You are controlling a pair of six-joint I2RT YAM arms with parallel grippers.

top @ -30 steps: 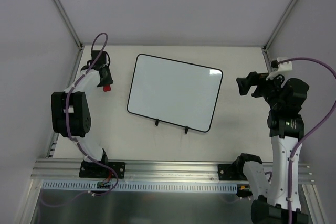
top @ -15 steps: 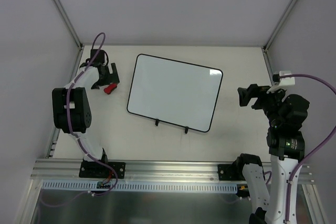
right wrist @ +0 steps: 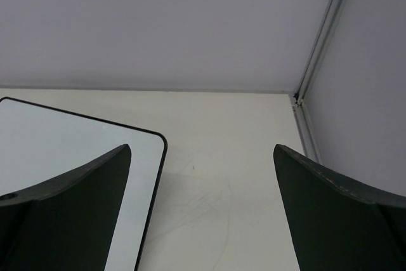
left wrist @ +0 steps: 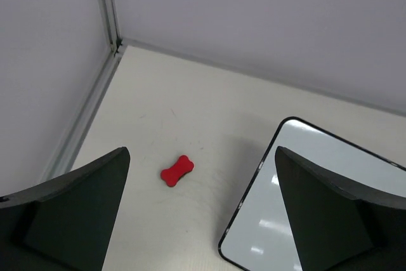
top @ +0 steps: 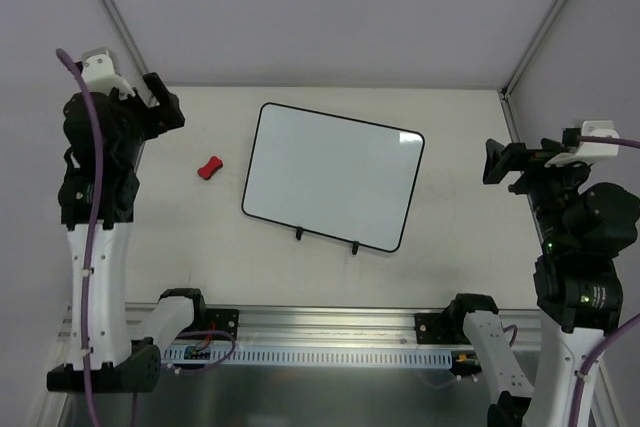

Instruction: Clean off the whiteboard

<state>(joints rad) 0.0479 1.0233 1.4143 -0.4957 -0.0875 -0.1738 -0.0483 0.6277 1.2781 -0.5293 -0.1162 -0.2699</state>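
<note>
The whiteboard (top: 335, 175) lies flat in the middle of the table, its white surface blank inside a thin black frame, with two small black feet on its near edge. A small red bone-shaped eraser (top: 209, 168) lies on the table just left of it, touching nothing. My left gripper (top: 160, 107) hangs open high over the far-left corner; its wrist view shows the eraser (left wrist: 177, 171) and the board's corner (left wrist: 263, 214) far below the left gripper (left wrist: 202, 150). My right gripper (top: 505, 162) is open to the right of the board, with the board's corner (right wrist: 76, 134) off to the left of the right gripper (right wrist: 202, 147).
Grey walls with metal corner posts (top: 120, 17) enclose the table on three sides. An aluminium rail (top: 320, 322) carrying both arm bases runs along the near edge. Bare table surface (right wrist: 222, 182) lies right of the board.
My left gripper opened and let go of the red eraser, which stays on the table left of the board. The left arm then rose and pulled back left. The right arm drew back to the right.
</note>
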